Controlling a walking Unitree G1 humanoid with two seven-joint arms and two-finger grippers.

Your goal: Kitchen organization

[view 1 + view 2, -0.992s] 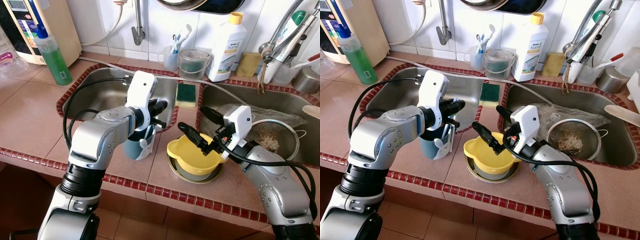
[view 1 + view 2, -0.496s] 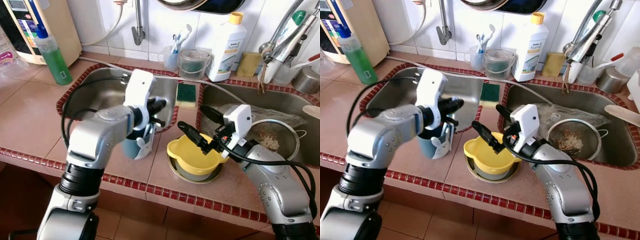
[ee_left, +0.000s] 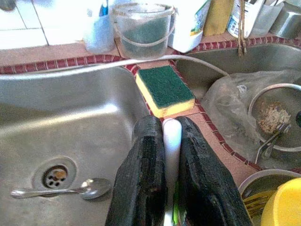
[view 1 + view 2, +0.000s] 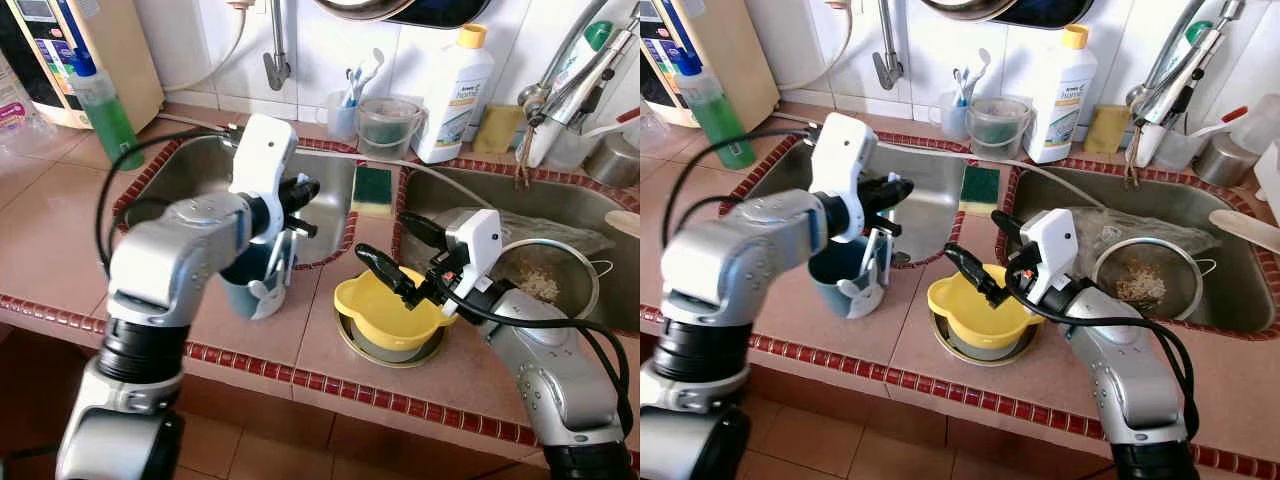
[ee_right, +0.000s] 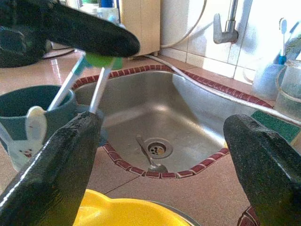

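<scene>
A teal mug (image 4: 250,288) with a white bunny figure stands on the tiled counter in front of the left sink, with thin utensil handles (image 5: 99,89) sticking out of it. My left gripper (image 4: 303,205) is above the mug, shut on a white handle (image 3: 172,141). To the right, a yellow bowl (image 4: 392,315) rests inside a metal dish (image 4: 385,352). My right gripper (image 4: 384,240) hovers open just over the bowl's far rim with nothing between its fingers (image 5: 51,179).
The left sink (image 4: 195,185) holds a spoon (image 3: 61,190) near its drain. A green sponge (image 4: 372,190) lies on the divider. In the right sink are a strainer (image 4: 552,282) and a plastic bag. A green soap bottle (image 4: 105,110) and a white bottle (image 4: 452,95) stand at the back.
My left gripper has risen and moved left, still holding the handle, and the mug has shifted a little left with it. The right arm has stayed still.
</scene>
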